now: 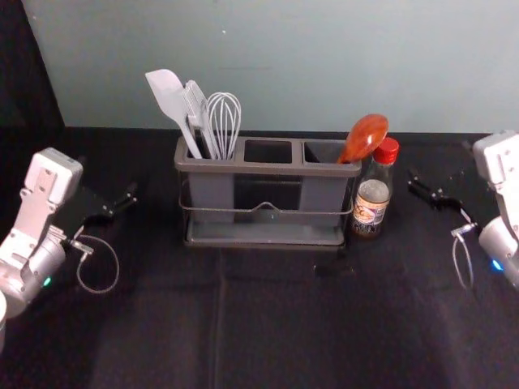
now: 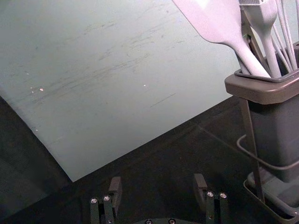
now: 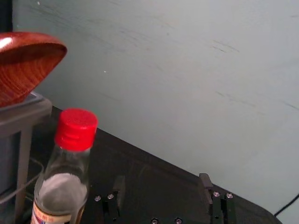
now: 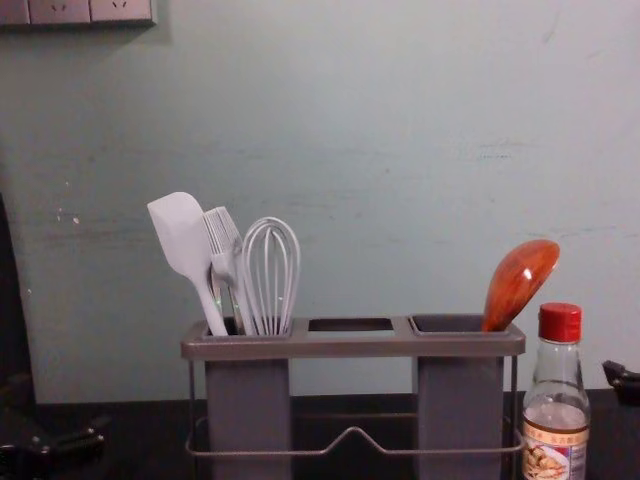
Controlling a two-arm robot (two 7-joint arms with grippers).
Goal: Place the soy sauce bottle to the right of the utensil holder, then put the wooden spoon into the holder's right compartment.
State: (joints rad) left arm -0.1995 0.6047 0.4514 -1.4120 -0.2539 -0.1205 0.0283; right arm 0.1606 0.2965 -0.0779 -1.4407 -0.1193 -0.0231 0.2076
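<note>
My left gripper (image 1: 126,201) is open and empty, left of the utensil holder (image 1: 263,241); the left wrist view shows my left gripper (image 2: 158,189) with its fingers apart. On the holder's other side, beyond the bottle, is my right gripper (image 1: 420,188), likewise open and empty in the right wrist view, where the right gripper (image 3: 162,187) has the soy sauce bottle (image 3: 63,191) beside it. The red-capped soy sauce bottle (image 1: 373,198) stands upright just right of the holder. The wooden spoon (image 1: 364,138) rests bowl-up in the holder's right compartment (image 4: 460,400), its handle hidden inside.
A pale spatula (image 4: 183,240), a brush (image 4: 223,240) and a whisk (image 4: 271,265) stand in the holder's left compartment. Behind the dark table (image 1: 268,324) rises a pale wall (image 1: 284,65). Wall sockets (image 4: 75,10) show at the chest view's upper left.
</note>
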